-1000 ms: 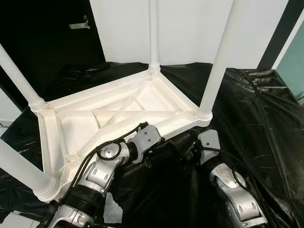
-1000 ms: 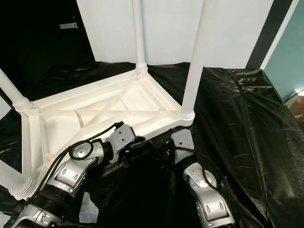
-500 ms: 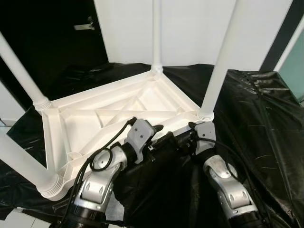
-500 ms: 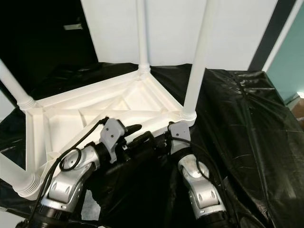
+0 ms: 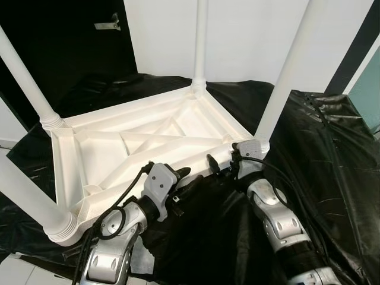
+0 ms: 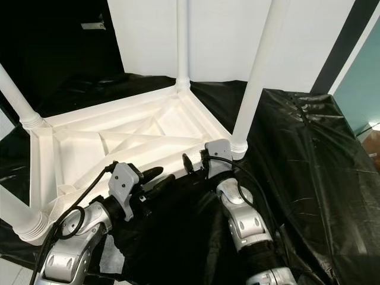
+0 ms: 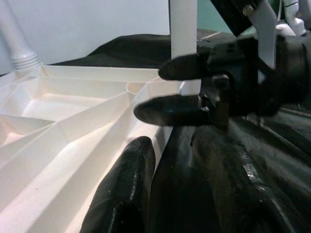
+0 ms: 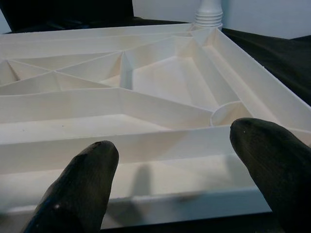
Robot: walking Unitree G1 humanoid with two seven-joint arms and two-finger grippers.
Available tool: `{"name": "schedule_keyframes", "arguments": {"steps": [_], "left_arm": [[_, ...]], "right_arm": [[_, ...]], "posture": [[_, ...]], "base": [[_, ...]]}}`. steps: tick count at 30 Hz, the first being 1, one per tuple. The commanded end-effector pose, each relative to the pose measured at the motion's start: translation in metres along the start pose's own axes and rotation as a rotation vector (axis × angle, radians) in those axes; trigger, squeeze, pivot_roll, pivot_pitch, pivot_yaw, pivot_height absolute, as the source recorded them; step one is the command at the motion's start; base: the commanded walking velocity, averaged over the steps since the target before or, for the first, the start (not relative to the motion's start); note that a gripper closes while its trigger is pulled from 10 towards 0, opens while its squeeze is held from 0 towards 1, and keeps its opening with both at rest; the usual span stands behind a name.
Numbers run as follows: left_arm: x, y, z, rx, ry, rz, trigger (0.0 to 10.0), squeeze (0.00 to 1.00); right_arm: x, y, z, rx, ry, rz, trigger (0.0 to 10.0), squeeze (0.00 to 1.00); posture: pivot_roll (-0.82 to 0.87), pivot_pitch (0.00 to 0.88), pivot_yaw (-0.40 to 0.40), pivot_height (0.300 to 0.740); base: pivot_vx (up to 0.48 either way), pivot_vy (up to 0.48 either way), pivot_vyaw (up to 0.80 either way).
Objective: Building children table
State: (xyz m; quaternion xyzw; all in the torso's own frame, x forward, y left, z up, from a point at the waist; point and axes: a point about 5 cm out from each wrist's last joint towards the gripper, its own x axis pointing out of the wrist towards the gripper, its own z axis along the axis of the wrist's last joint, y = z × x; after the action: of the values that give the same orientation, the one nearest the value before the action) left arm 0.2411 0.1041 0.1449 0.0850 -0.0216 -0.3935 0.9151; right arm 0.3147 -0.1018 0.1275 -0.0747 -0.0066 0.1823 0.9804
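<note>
The white children table (image 5: 142, 139) lies upside down on the black sheet (image 5: 332, 154) (legs pointing up), with the left hand (image 5: 189, 180) and right hand (image 5: 219, 164), both with fingers apart, at its 5 o'clock edge.

Looks like a plain indoor room set up as a work/assembly spot, not a lived-in home corner. Black plastic sheeting (image 5: 332, 160) covers the surface & drapes down its sides. Bare white wall (image 5: 249, 35) behind, w/ a dark door (image 5: 65, 41) at left carrying a metal handle (image 5: 107, 25). Teal panel (image 6: 365, 89) w/ black trim at right. Pale tiled floor (image 5: 12, 273) at bottom left.
</note>
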Motion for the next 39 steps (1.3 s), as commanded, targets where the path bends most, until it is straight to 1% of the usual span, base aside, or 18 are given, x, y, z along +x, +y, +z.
{"name": "schedule_keyframes", "arguments": {"steps": [1, 4, 10, 12, 13, 15, 17, 22, 24, 26, 27, 29, 31, 34, 35, 36, 38, 39], "left_arm": [[-0.003, 0.009, -0.001, 0.005, 0.018, 0.229, 10.0, 0.00], [-0.010, 0.017, -0.001, 0.027, 0.044, 0.252, 10.0, 0.00], [-0.013, 0.023, -0.002, 0.018, 0.046, 0.297, 10.0, 0.00], [-0.016, 0.024, -0.002, -0.002, 0.032, 0.349, 10.0, 0.00], [-0.016, 0.024, -0.002, -0.002, 0.032, 0.349, 10.0, 0.00], [-0.018, 0.020, -0.002, -0.007, 0.033, 0.349, 10.0, 0.00], [-0.020, 0.020, -0.003, -0.008, 0.040, 0.345, 10.0, 0.00], [-0.022, 0.026, -0.002, -0.004, 0.038, 0.371, 10.0, 0.00], [-0.021, 0.038, -0.002, -0.015, 0.023, 0.447, 10.0, 0.00], [-0.018, 0.043, -0.001, -0.030, 0.006, 0.480, 10.0, 0.00], [-0.011, 0.046, 0.002, -0.035, -0.017, 0.477, 10.0, 0.00], [-0.011, 0.046, 0.002, -0.035, -0.017, 0.477, 10.0, 0.00], [-0.001, 0.047, 0.005, -0.031, -0.042, 0.444, 10.0, 0.00], [0.002, 0.047, 0.006, -0.026, -0.048, 0.424, 10.0, 0.00], [0.005, 0.048, 0.006, -0.022, -0.045, 0.376, 10.0, 0.00], [0.005, 0.048, 0.006, -0.022, -0.045, 0.376, 10.0, 0.00], [0.009, 0.047, 0.007, -0.014, -0.042, 0.314, 10.0, 0.00], [0.016, 0.045, 0.009, -0.008, -0.045, 0.212, 10.0, 0.00]], "right_arm": [[0.002, 0.002, -0.003, -0.010, 0.024, 0.028, 10.0, 0.00], [0.009, 0.007, -0.003, -0.019, 0.037, 0.080, 10.0, 0.00], [0.011, 0.005, -0.004, -0.021, 0.044, 0.078, 10.0, 0.00], [0.013, -0.016, -0.003, -0.020, 0.049, 0.003, 10.0, 0.00], [0.013, -0.016, -0.003, -0.020, 0.049, 0.003, 10.0, 0.00], [0.013, -0.037, -0.001, -0.020, 0.042, -0.049, 10.0, 0.00], [0.012, -0.050, 0.001, -0.036, 0.029, -0.052, 10.0, 0.00], [0.012, -0.054, 0.004, -0.039, 0.012, -0.036, 10.0, 0.00], [0.015, -0.058, 0.010, -0.021, -0.022, -0.004, 10.0, 0.00], [0.017, -0.059, 0.013, -0.010, -0.044, 0.018, 10.0, 0.00], [0.020, -0.058, 0.018, 0.003, -0.071, 0.039, 10.0, 0.00], [0.020, -0.058, 0.018, 0.003, -0.071, 0.039, 10.0, 0.00], [0.025, -0.056, 0.023, 0.020, -0.103, 0.061, 10.0, 0.00], [0.027, -0.055, 0.025, 0.026, -0.113, 0.065, 10.0, 0.00], [0.030, -0.053, 0.027, 0.035, -0.126, 0.075, 10.0, 0.00], [0.030, -0.053, 0.027, 0.035, -0.126, 0.075, 10.0, 0.00], [0.033, -0.051, 0.030, 0.043, -0.142, 0.073, 10.0, 0.00], [0.038, -0.051, 0.037, 0.050, -0.174, 0.028, 10.0, 0.00]], "posture": [[0.08, 0.000, -0.069, 0.740], [0.08, 0.000, -0.061, 0.740], [0.07, 0.000, -0.057, 0.740], [0.07, 0.000, -0.055, 0.740], [0.07, 0.000, -0.055, 0.740], [0.07, 0.000, -0.050, 0.740], [0.06, 0.000, -0.044, 0.740], [0.06, 0.000, -0.040, 0.740], [0.05, 0.000, -0.035, 0.740], [0.04, 0.000, -0.035, 0.740], [0.03, 0.000, -0.031, 0.740], [0.03, 0.000, -0.031, 0.740], [0.02, 0.000, -0.020, 0.740], [0.02, 0.000, -0.020, 0.740], [-0.02, 0.000, 0.013, 0.740], [-0.02, 0.000, 0.013, 0.740], [-0.04, 0.000, 0.025, 0.740], [-0.06, 0.000, 0.050, 0.740]], "base": [[0.000, 0.000, 0.00], [0.000, 0.000, 0.00], [0.000, 0.000, 0.00], [0.000, 0.000, 0.00], [0.000, 0.000, 0.00], [0.000, 0.000, 0.00], [0.000, 0.000, 0.00], [0.000, 0.000, 0.00], [0.000, 0.000, 0.00], [0.000, 0.000, 0.00], [0.000, 0.000, 0.00], [0.000, 0.000, 0.00], [0.000, 0.000, 0.00], [0.000, 0.000, 0.00], [0.000, 0.000, 0.00], [0.000, 0.000, 0.00], [0.000, 0.000, 0.00], [0.000, 0.000, 0.00]]}}
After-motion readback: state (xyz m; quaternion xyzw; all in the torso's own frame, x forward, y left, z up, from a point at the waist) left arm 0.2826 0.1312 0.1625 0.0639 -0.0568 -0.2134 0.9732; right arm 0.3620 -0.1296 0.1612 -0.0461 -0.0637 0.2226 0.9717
